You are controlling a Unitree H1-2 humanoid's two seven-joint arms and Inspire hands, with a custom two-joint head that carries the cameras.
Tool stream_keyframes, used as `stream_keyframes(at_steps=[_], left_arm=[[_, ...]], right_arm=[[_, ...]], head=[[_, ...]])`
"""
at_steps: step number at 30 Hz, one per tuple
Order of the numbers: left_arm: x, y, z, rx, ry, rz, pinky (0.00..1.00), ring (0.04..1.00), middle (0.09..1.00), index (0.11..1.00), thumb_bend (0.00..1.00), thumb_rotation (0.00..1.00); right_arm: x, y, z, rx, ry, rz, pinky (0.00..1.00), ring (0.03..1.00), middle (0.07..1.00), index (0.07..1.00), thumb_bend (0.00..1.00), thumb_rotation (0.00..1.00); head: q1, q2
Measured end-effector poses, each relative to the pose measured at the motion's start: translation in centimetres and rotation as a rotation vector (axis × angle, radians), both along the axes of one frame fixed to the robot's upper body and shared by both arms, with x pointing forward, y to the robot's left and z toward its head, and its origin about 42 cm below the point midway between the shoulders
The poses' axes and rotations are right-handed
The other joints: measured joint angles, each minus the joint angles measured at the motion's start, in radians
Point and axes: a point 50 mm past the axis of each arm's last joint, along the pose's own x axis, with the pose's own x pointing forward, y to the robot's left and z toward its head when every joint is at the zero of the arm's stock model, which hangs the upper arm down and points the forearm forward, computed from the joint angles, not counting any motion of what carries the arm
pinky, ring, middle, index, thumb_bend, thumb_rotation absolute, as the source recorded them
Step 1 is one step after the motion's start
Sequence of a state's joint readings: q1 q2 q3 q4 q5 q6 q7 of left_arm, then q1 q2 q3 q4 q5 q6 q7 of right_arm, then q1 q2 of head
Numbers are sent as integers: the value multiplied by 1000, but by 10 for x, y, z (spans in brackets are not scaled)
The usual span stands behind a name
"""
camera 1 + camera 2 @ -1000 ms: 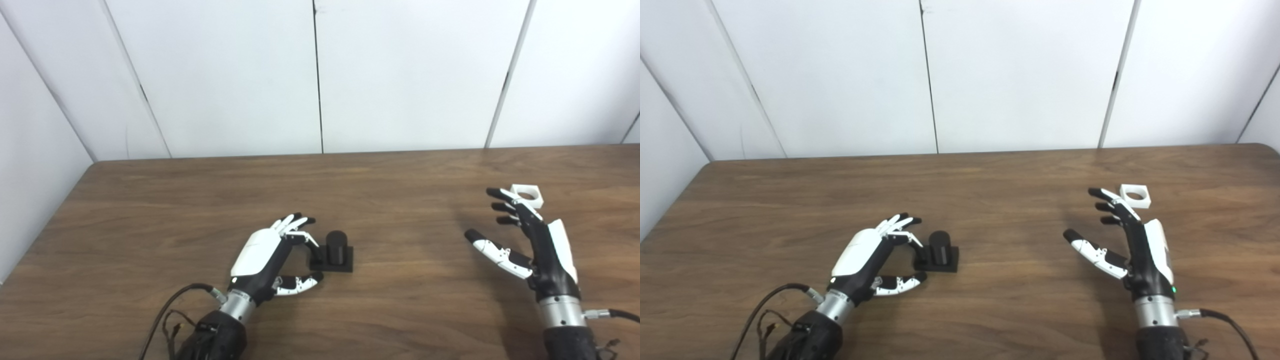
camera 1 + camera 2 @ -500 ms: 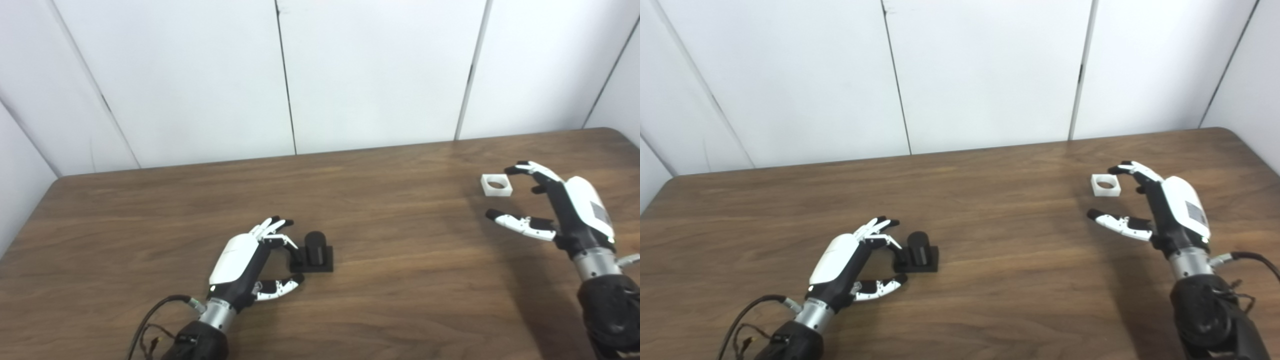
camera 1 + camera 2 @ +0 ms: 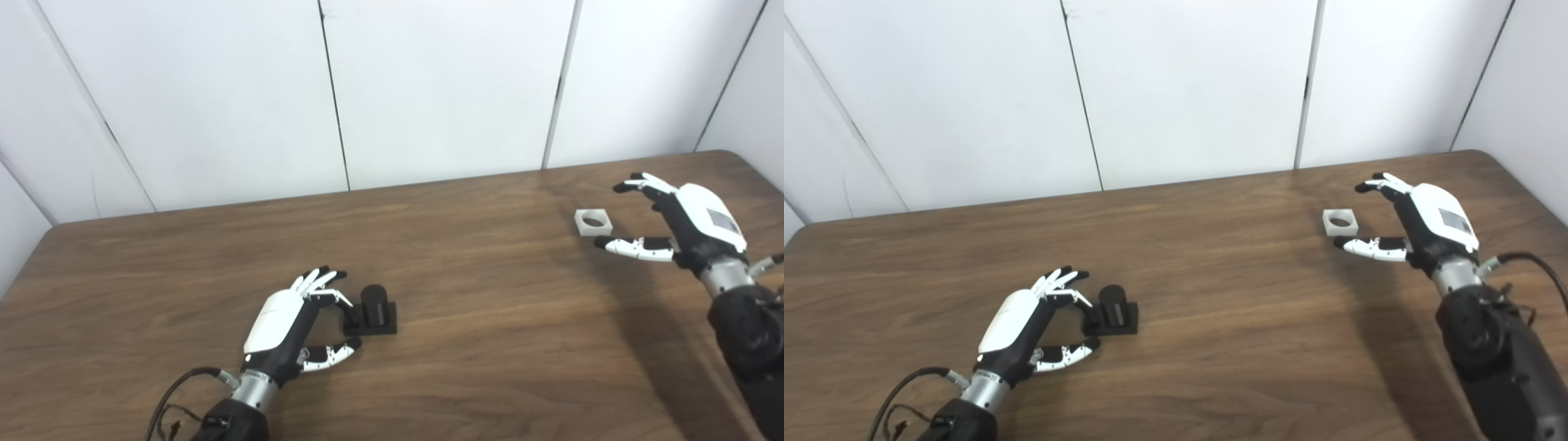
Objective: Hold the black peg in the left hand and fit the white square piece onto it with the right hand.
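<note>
- White square piece (image 3: 593,221) lies flat on the wooden table (image 3: 490,343), its round hole facing up, just to the thumb side of the right hand (image 3: 680,220); nothing holds it yet
- Right hand is spread and empty, its fingers (image 3: 637,182) arched past the far side of the piece and its thumb (image 3: 625,246) reaching along the near side, so the piece sits near the mouth of the grasp, seemingly untouched
- Judged step: closing on the piece; the hand should slide further toward it until thumb and fingers bracket two opposite flat walls, then pinch low on those walls, leaving the hole uncovered for the later fit
- Black peg (image 3: 373,304) stands upright on its square black base, just beyond the fingertips of the left hand (image 3: 288,331), between its curled fingers and thumb
- Left hand is loosely curled around nothing; whether it touches the base cannot be told, and a firm hold on the base is still needed
</note>
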State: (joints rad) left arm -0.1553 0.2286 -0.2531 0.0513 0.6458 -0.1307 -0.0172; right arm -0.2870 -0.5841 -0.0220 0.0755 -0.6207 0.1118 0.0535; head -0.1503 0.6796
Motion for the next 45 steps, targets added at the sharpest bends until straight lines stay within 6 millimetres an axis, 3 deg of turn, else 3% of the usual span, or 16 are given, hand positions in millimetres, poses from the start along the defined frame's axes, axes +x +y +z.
stream_keyframes(at_steps=[5, 15, 23, 34, 39, 45], left_arm=[[0, 2, -1, -14, 6, -3, 985, 979, 908, 484, 521, 64], [1, 5, -1, -5, -3, -12, 986, 982, 909, 484, 521, 65], [2, 6, -1, -2, -6, -14, 982, 981, 909, 484, 521, 64], [2, 6, -1, 0, -6, -12, 981, 976, 908, 484, 521, 64], [1, 6, -1, 0, -6, -11, 979, 976, 908, 484, 521, 63], [1, 7, -1, -1, -5, -9, 993, 983, 912, 484, 521, 64]], right_arm=[[24, -11, 3, -47, 59, -21, 712, 886, 902, 796, 776, 414], [54, -8, -18, -93, 194, -7, 715, 902, 929, 832, 727, 354], [75, -8, -16, -133, 247, 10, 717, 882, 917, 822, 725, 310], [90, -5, -13, -154, 271, 18, 727, 878, 910, 814, 705, 269], [94, -5, -13, -165, 276, 23, 716, 875, 911, 813, 670, 296], [103, -3, -13, -198, 300, 22, 731, 875, 900, 732, 621, 360]], head=[[-11, -6], [-6, -11], [-2, -11], [8, -12], [9, -12], [15, -11]])
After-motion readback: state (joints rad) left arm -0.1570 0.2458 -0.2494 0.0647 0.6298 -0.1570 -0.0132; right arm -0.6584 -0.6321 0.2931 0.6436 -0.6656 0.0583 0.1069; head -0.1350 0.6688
